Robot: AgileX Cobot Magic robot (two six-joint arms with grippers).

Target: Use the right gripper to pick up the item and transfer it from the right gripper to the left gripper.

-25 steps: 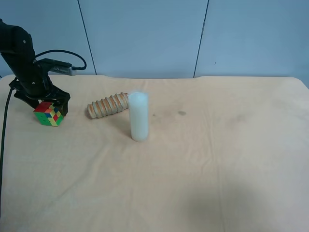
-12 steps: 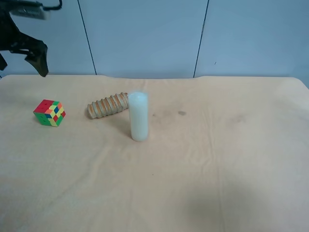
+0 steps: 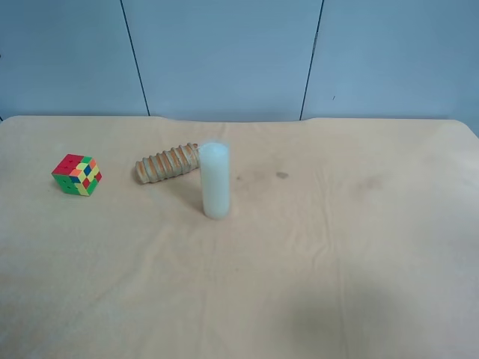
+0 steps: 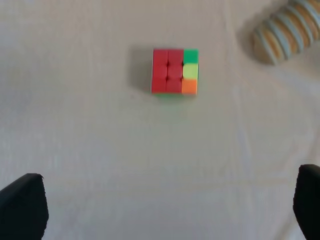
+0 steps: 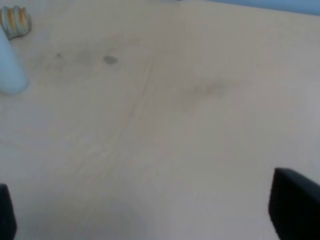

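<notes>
Both tools stand wide open and empty: the left tool [image 4: 165, 210] hangs above the cube [image 4: 174, 71] without touching it, and the right tool [image 5: 150, 212] hangs over bare counter [image 3: 359, 247]. Broad free cloth lies toward the exterior high view's right and near edge, while the things gather left of centre. Sitting flat near the left edge, the cube [image 3: 76, 174] is turned corner-on with no long axis, apart from the ridged roll [image 3: 168, 162], which lies just behind the upright white cylinder [image 3: 214, 180].

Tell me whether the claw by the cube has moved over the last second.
Yes. It rose off the Rubik's cube and out of the exterior high view; the left claw now hangs open above it.
</notes>
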